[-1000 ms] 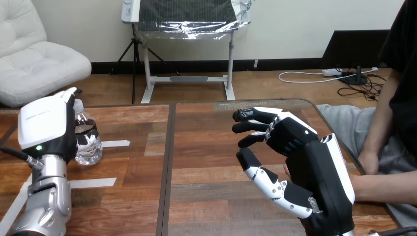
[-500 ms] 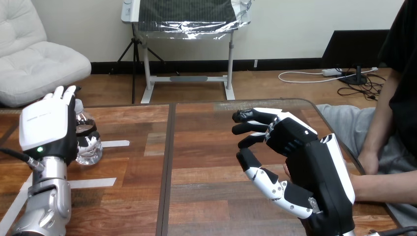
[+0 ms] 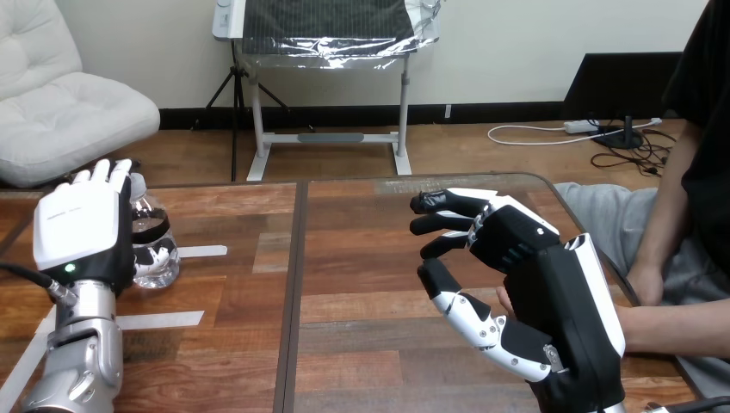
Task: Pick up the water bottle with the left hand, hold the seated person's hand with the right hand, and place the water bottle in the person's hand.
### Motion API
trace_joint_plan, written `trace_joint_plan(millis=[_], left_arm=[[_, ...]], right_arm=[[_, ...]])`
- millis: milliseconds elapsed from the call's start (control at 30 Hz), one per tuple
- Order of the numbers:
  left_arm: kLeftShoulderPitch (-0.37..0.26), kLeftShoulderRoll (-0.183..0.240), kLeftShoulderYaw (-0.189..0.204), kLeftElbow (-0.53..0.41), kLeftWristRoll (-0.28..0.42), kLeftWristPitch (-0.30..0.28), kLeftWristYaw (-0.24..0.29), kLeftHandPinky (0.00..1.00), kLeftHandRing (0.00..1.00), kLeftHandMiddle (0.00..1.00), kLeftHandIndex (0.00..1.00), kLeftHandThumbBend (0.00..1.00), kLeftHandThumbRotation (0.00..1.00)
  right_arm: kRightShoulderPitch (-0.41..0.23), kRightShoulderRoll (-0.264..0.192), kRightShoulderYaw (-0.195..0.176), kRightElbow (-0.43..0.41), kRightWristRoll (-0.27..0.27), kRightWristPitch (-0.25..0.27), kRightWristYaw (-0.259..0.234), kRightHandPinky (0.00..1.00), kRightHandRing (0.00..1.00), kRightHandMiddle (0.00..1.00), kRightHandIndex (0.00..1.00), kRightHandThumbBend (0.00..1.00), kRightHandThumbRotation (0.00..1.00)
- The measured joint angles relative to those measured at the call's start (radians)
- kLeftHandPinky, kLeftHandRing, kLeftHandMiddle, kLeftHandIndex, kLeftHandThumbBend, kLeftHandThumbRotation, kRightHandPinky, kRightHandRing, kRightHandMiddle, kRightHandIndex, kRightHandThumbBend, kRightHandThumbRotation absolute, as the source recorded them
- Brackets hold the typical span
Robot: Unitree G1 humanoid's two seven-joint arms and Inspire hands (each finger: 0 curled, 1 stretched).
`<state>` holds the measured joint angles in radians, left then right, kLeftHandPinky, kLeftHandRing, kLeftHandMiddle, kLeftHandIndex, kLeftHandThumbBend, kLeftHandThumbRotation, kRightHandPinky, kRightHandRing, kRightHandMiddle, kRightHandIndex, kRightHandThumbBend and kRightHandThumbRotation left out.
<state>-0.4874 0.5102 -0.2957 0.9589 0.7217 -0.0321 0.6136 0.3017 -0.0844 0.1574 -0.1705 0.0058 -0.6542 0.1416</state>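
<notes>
One water bottle point(image 3: 155, 247) stands upright on the tabletop point(image 3: 361, 267), just right of the left hand point(image 3: 79, 228). Its fingers point(image 3: 103, 172) are straight and raised, not wrapped round the bottle. The right hand point(image 3: 551, 292) is well right of the bottle, fingers loosely spread and holding nothing. One person's forearm point(image 3: 676, 331) lies behind it. A second ago the left fingers were curled.

Looks like a robot lab test bench from my end. I see a wooden table point(image 3: 361, 284) with white tape strips point(image 3: 202, 251) stuck flat on its left part. A person point(image 3: 680, 327) sits at its right side, forearm resting on the top.
</notes>
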Motion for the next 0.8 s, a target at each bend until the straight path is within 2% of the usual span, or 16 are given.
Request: trace_joint_plan(millis=[133,567,800], left_arm=[[-0.006,0.0,-0.005,0.007,0.0,-0.005,0.0,0.89,0.91,0.93,0.89,0.59,0.25],[-0.036,0.001,-0.009,0.026,0.0,-0.01,-0.006,0.82,0.88,0.9,0.87,0.6,0.24],[-0.059,0.001,-0.019,0.048,0.0,-0.015,-0.026,0.8,0.88,0.9,0.87,0.59,0.24]], right_arm=[[0.0,0.0,-0.001,0.0,-0.002,0.0,0.0,0.53,0.65,0.71,0.65,0.45,0.0],[0.0,0.0,-0.001,0.0,-0.002,0.0,0.001,0.53,0.65,0.71,0.65,0.45,0.0],[0.0,0.0,-0.001,0.0,-0.002,0.0,0.002,0.52,0.65,0.7,0.65,0.46,0.0]])
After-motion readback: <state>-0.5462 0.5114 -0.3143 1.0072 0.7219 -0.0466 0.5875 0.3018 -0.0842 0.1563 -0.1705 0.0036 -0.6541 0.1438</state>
